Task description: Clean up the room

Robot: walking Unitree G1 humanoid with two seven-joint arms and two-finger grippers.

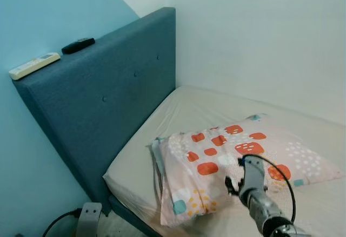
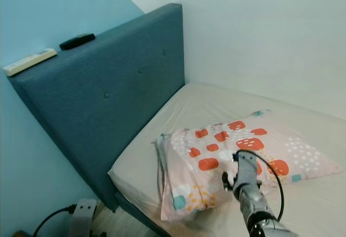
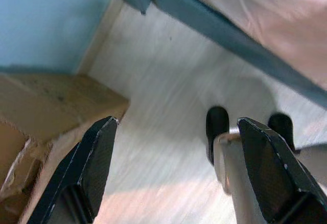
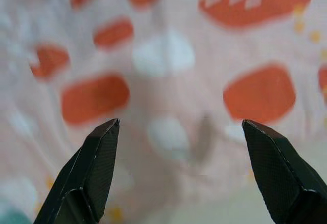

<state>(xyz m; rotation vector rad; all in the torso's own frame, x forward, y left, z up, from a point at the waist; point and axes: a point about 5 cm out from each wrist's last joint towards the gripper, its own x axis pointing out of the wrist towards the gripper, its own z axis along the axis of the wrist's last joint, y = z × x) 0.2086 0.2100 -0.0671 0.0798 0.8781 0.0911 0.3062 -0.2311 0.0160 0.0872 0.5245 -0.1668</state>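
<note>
A blue wall (image 1: 48, 10) fills the upper left of the frame and meets a white wall (image 1: 259, 37) across the upper right. A dark blue padded headboard (image 1: 108, 91) runs diagonally from left to centre, with 3 buttons on its face. The mattress under a beige sheet (image 1: 162, 134) spreads to the lower right. Pale wood-grain floor (image 3: 168, 81) and a brown cardboard box (image 3: 46, 106) show in the left wrist view.

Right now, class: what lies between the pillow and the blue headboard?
Only bare beige sheet separates the pillow from the headboard, seen in both eye views.
</note>
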